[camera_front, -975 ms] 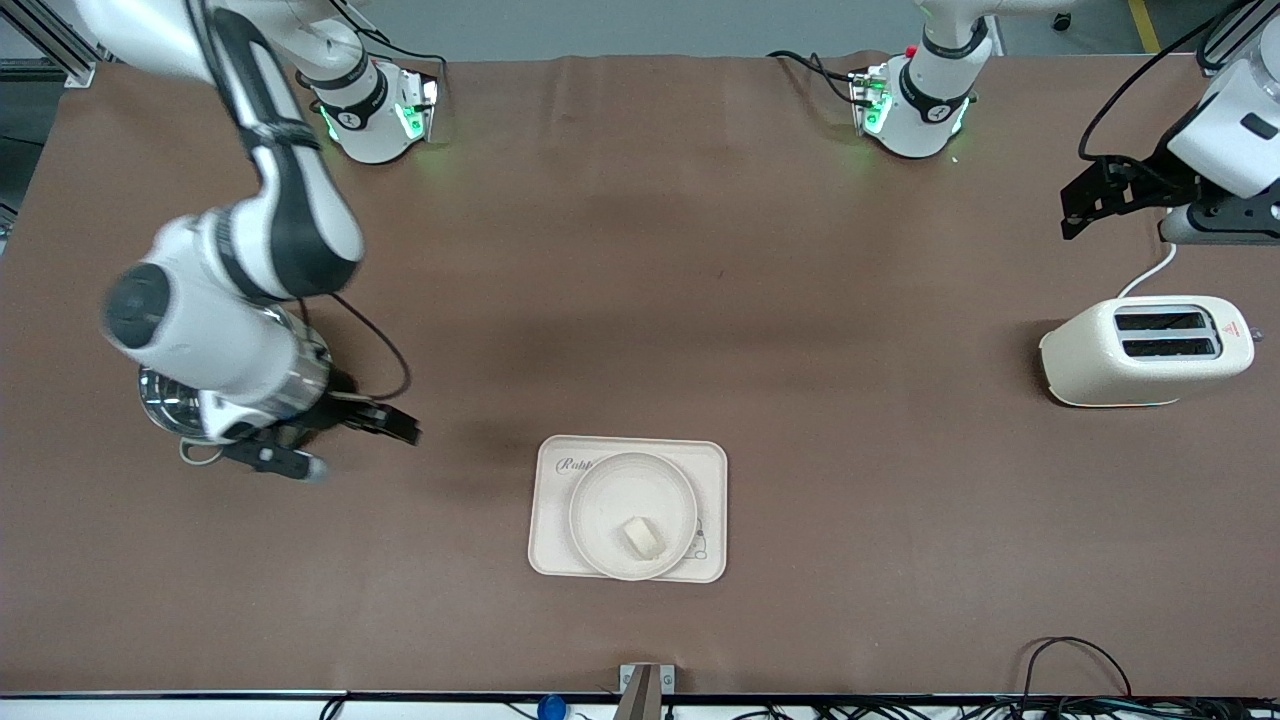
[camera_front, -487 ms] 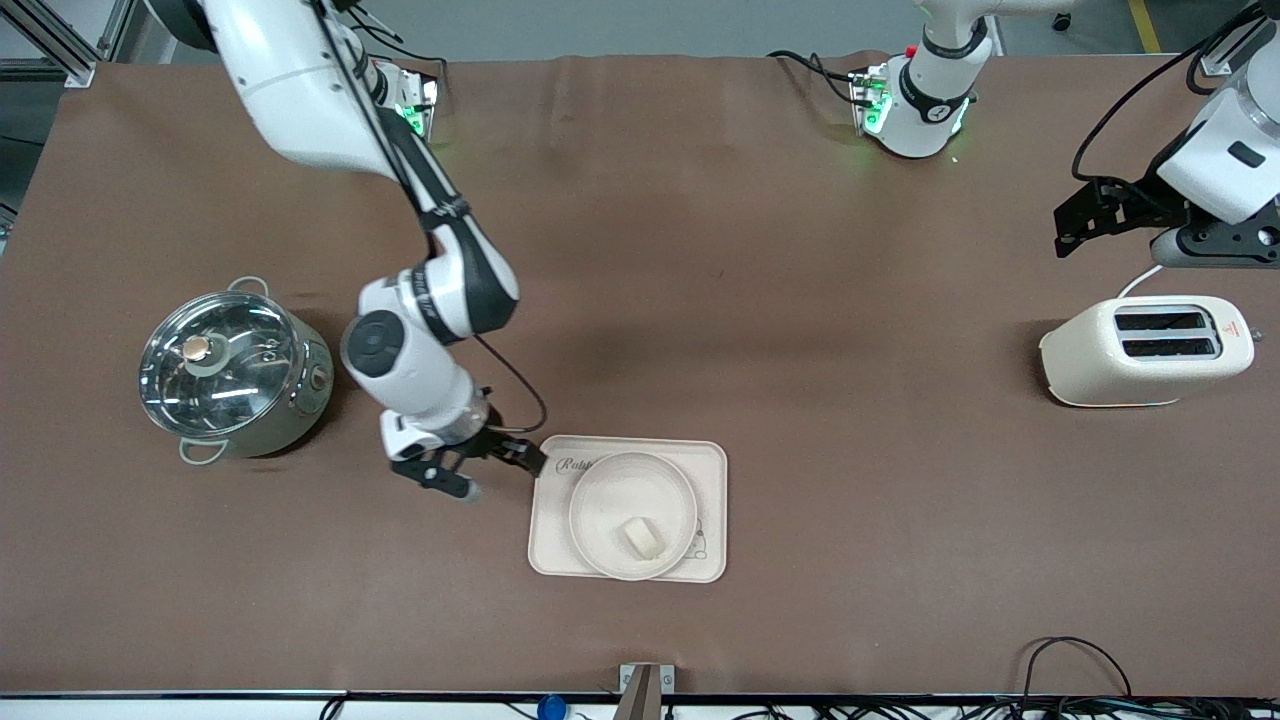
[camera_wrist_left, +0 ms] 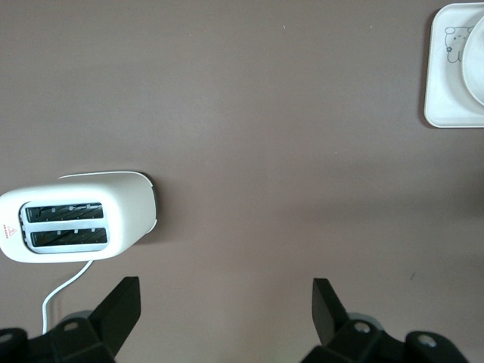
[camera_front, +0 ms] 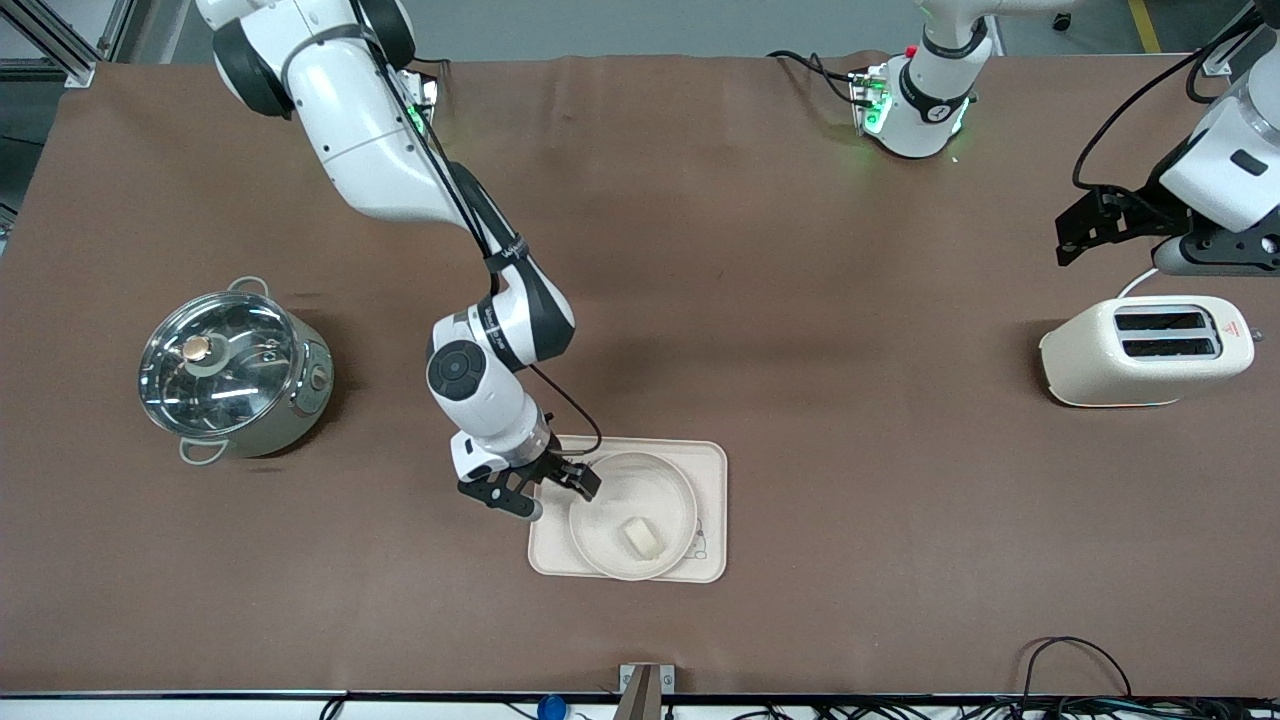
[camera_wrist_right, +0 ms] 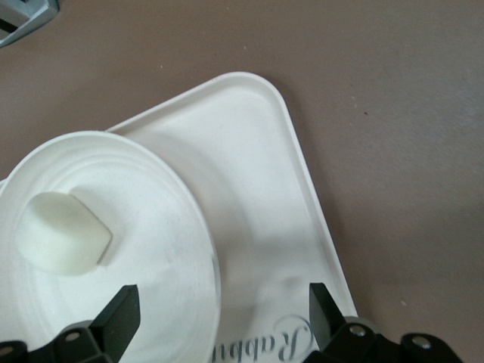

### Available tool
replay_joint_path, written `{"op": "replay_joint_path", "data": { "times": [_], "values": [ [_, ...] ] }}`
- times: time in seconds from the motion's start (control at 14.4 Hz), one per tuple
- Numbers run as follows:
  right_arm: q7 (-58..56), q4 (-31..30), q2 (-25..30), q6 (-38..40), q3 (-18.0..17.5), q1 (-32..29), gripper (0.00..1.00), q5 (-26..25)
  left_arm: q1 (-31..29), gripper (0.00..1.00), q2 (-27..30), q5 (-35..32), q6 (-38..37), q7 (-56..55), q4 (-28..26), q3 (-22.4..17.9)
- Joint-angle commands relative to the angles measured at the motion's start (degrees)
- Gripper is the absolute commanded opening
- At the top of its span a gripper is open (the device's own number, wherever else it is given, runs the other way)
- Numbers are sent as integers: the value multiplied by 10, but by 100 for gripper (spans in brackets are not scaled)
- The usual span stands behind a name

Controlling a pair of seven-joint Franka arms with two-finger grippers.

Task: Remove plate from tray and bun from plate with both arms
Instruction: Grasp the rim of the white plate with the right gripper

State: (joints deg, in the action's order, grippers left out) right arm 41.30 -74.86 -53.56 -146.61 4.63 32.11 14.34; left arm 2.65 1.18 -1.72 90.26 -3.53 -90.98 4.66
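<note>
The plate (camera_front: 632, 515) sits on the rectangular cream tray (camera_front: 712, 510), which lies mid-table, close to the table edge nearest the front camera. The bun (camera_front: 642, 537) lies inside the plate, off-centre toward that same near edge; in the right wrist view the bun (camera_wrist_right: 64, 233) rests on the plate's (camera_wrist_right: 151, 249) inner floor, with the tray (camera_wrist_right: 257, 189) showing its raised lip and part of a printed word. The right gripper (camera_front: 545, 487) hangs over the tray's corner toward the right arm's end of the table, at the plate's rim, fingers spread apart with nothing between them. The left gripper (camera_front: 1100, 215) is up over the table edge at the left arm's end, above bare cloth just beside the toaster (camera_front: 1146, 350), fingers (camera_wrist_left: 121, 310) likewise spread and empty; this arm waits. The cream toaster stands near that edge with two slots up and its white cord (camera_wrist_left: 64, 291) trailing off. A steel pot (camera_front: 235, 375) with a glass lid stands toward the right arm's end, well apart from the tray. Brown cloth covers the table (camera_front: 800, 300).
</note>
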Motion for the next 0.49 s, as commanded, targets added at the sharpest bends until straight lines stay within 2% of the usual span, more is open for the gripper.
{"op": "replay_joint_path", "data": {
  "times": [0.0,0.07,0.14,0.35,0.42],
  "values": [
    [8,41,-28,5,5,1,52,-1,-5,100,-8,-1,7,9,7,3],
    [7,41,-30,-2,5,1,38,-1,-5,100,-8,-1,7,9,7,3],
    [7,41,-36,-8,5,1,31,-1,-5,100,-8,-1,7,9,7,3],
    [7,40,-44,-26,5,1,2,-2,-5,100,-8,0,7,9,7,3],
    [6,40,-44,-27,5,1,0,-2,-5,100,-8,-1,6,9,6,3]
  ]
}}
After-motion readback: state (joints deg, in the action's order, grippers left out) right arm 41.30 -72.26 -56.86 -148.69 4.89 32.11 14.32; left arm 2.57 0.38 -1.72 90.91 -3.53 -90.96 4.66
